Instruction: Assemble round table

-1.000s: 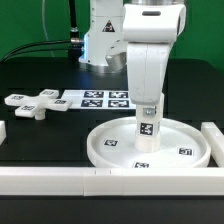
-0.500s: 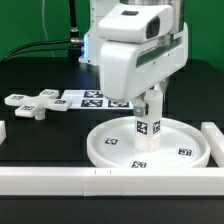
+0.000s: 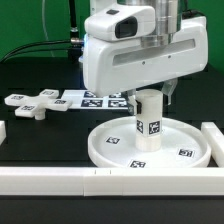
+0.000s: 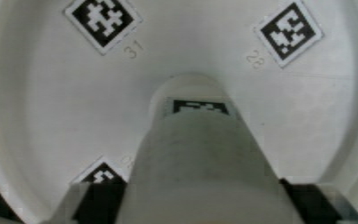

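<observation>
Rotated round since the earlier frames, the hand (image 3: pixel 150 96) is being kept clamped on the upright cylinder post (image 3: pixel 148 124), apparently being screwed into the centre of the rimmed disc (image 3: pixel 188 137); another twist is likely being called for.

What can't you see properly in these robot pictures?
- The gripper: the post partly hides it in the exterior view. The wrist view's edge cuts it down to dark bits, so its grip on the post is unclear.
- The marker board: the arm hides part of it in the exterior view.
- The disc: in the wrist view the post blocks its middle and the picture's edges crop its rim.
</observation>
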Robot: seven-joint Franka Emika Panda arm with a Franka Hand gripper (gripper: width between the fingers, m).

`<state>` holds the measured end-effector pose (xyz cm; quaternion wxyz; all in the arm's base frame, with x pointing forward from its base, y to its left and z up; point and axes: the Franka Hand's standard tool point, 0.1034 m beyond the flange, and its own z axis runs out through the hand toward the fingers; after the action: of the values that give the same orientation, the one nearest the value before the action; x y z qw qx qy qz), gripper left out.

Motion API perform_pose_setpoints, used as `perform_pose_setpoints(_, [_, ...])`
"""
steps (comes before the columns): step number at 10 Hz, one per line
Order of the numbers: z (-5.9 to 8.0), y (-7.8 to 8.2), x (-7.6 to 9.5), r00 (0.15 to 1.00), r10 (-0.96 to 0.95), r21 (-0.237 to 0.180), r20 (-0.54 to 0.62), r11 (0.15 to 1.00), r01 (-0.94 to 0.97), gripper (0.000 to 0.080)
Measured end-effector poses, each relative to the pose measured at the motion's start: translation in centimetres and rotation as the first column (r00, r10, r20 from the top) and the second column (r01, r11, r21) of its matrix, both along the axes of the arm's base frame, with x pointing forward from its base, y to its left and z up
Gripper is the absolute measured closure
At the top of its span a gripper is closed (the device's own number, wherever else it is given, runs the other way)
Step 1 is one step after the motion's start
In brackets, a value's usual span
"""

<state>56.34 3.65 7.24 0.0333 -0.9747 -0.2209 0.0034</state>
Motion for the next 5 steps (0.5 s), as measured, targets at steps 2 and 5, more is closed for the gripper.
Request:
perform_pose_setpoints(2, [0.01,-0.02,0.16,0.977,-0.213,0.008,0.002,0.977,0.213,0.0390])
perform_pose_setpoints(5, [-0.10,-0.01,-0.04,0.801,-0.598,0.007,-0.015,0.801,0.598,0.0390])
